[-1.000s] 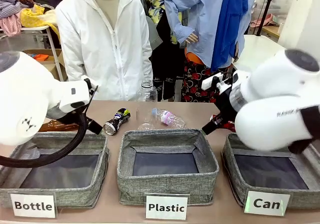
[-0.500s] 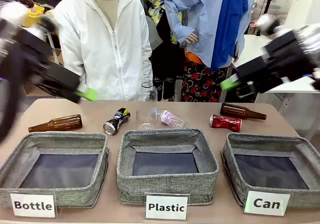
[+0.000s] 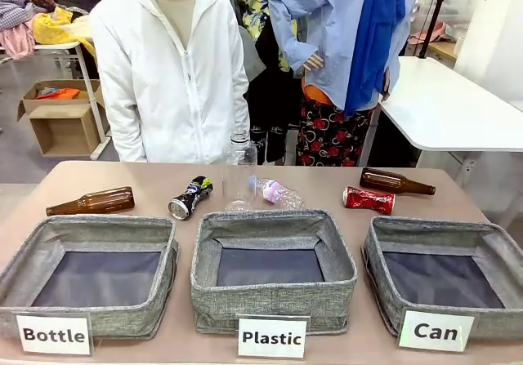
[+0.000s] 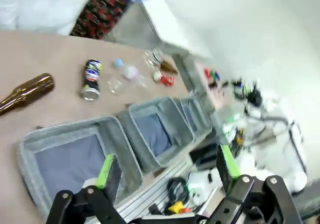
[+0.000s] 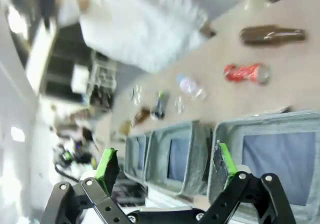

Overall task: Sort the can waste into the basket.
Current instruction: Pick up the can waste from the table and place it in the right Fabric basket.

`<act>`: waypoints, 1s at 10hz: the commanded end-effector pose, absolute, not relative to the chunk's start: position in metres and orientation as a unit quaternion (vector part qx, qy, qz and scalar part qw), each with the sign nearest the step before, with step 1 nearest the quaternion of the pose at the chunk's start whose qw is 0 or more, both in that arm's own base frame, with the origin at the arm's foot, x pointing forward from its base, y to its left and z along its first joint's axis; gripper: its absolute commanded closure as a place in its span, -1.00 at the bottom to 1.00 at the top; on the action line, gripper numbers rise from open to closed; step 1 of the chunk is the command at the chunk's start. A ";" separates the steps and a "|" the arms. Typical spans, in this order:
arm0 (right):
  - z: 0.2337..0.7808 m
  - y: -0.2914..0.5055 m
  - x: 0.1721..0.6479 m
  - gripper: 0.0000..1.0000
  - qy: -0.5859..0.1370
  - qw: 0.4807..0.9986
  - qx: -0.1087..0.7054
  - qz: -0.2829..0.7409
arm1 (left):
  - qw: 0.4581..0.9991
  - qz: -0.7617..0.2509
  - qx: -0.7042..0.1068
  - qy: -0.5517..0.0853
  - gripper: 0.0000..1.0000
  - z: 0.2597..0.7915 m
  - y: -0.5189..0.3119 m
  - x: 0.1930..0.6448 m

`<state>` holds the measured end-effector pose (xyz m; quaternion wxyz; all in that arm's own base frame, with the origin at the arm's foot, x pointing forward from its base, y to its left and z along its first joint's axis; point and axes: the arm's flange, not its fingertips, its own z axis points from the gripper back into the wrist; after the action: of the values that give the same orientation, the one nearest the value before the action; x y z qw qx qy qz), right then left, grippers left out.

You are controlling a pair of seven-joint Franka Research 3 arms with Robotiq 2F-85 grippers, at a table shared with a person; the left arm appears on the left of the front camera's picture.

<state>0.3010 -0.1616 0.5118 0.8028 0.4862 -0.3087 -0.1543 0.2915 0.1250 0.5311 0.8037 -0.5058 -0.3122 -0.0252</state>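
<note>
Can waste lies on the table (image 3: 122,175) in two spots, both outside the basket (image 3: 448,228). We see the crushed red can (image 3: 368,199) on its side just behind the basket's far left corner, just in front of a brown glass bottle (image 3: 396,183) that also lies flat. The black-and-blue can (image 3: 189,198) lies on its side well apart from the basket, behind the gap between the other two bins, one silver end turned toward us.

The basket stands at the right of the row along the near edge, grey woven fabric with a dark lining and a white label reading "Can". Beside it in the middle stands the bin labelled "Plastic" (image 3: 274,220), and at the left the bin labelled "Bottle" (image 3: 90,224). Behind the middle bin we find a clear plastic bottle (image 3: 275,192) lying down, and an upright clear bottle (image 3: 237,165) beside it. A second brown bottle (image 3: 91,201) lies behind the left bin, near the black-and-blue can. A person in a white jacket (image 3: 172,71) stands at the far side.

In the wrist views, both blurred, we look down on the table from well above. Our left gripper (image 4: 166,163) holds its jaws wide apart, gripping nothing, and our right gripper (image 5: 166,160) likewise stands with jaws spread.
</note>
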 end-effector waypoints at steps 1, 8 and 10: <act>0.453 -0.156 0.260 -1.00 -0.344 0.759 0.513 -0.208 | 0.758 0.077 -0.552 -0.338 -1.00 0.428 0.088 0.240; 0.486 -0.212 0.284 -1.00 -0.330 0.762 0.505 -0.235 | 0.769 0.097 -0.545 -0.321 -1.00 0.493 0.177 0.294; 0.486 -0.206 0.284 -1.00 -0.315 0.768 0.501 -0.243 | 0.769 0.097 -0.545 -0.321 -1.00 0.493 0.177 0.294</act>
<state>0.2816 -0.2077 0.4869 0.7697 0.4997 -0.3132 -0.2445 0.2900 0.1750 0.4958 0.7769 -0.5391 -0.3078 0.1051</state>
